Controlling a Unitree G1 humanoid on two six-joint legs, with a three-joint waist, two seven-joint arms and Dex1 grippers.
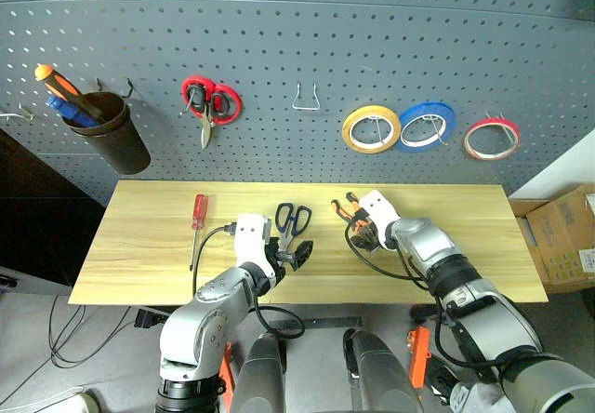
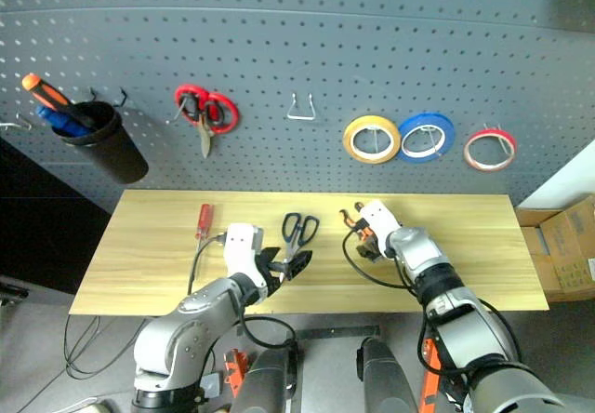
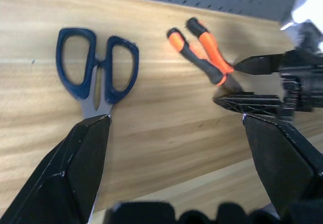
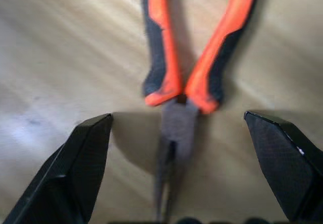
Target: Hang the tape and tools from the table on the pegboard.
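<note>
So the right gripper (image 4: 176, 171) is spread wide with nothing in it, hanging right over the small pliers with orange-and-black handles (image 4: 184, 72), which lie flat on the pale-yellow wood plank desk (image 1: 446, 246). In the wrist view the steel nose sits between the two black fingers, handles pointing off toward 12 o'clock.

I'd say the step in hand is grabbing those pliers. To do it well, I'd come straight down and pinch around the pivot or just up the handles, not the thin nose, which looks slippery and could twist out. Keep them level so a handle loop can go over a hook on the dark grey perforated pegboard (image 1: 279, 50) later.

The left gripper (image 1: 286, 257) is also wide open and holding nothing, parked at the blade end of the blue-handled steel scissors (image 3: 96, 70). The slim red-handled screwdriver (image 1: 197, 218) lies on the desk at 9 o'clock from the scissors. The thin red-rimmed tape ring (image 1: 491, 139) already hangs on the pegboard.
</note>
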